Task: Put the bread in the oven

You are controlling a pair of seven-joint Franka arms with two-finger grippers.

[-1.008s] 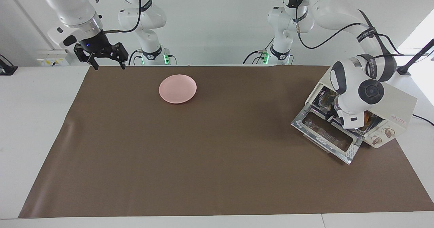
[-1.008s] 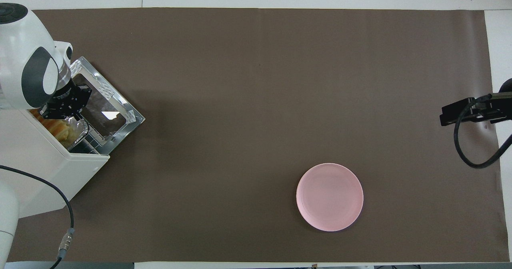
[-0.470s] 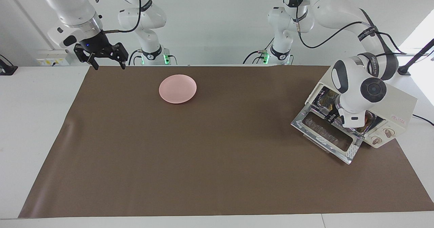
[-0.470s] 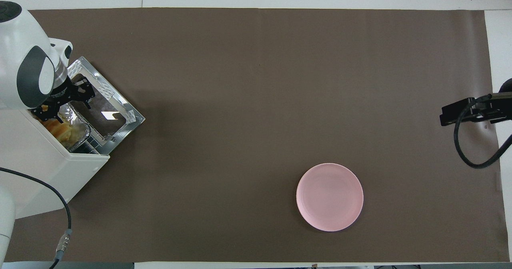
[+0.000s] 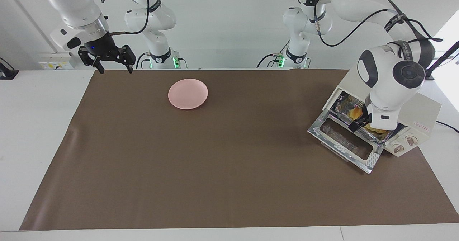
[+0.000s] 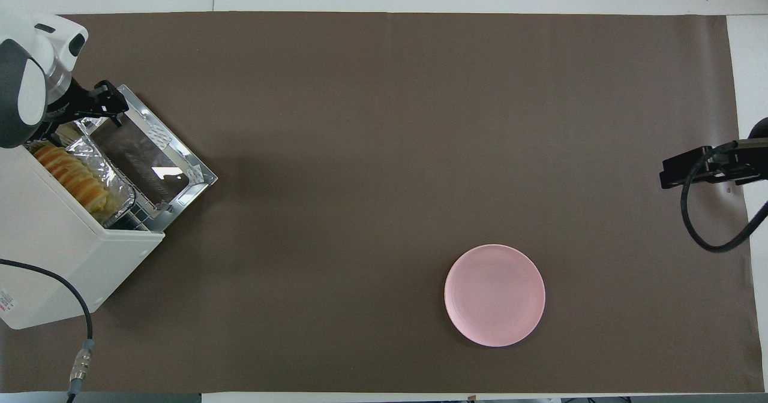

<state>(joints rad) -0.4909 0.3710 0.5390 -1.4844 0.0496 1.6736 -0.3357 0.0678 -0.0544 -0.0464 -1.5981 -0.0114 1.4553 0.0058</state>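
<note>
At the right of the facing view the bread [image 5: 358, 112] lies on the foil tray [image 5: 346, 106] inside the oven [image 5: 417, 117]; our left gripper [image 5: 360, 121], fingers open and empty, should lift straight clear — the right gripper [image 5: 113, 67], open, waits upper left — 1 door [image 5: 344, 140] left to shut

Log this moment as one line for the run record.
golden ridged bread: on foil tray inside cream-white oven, door down | left gripper: open, over oven mouth | right gripper: open, waiting
</note>
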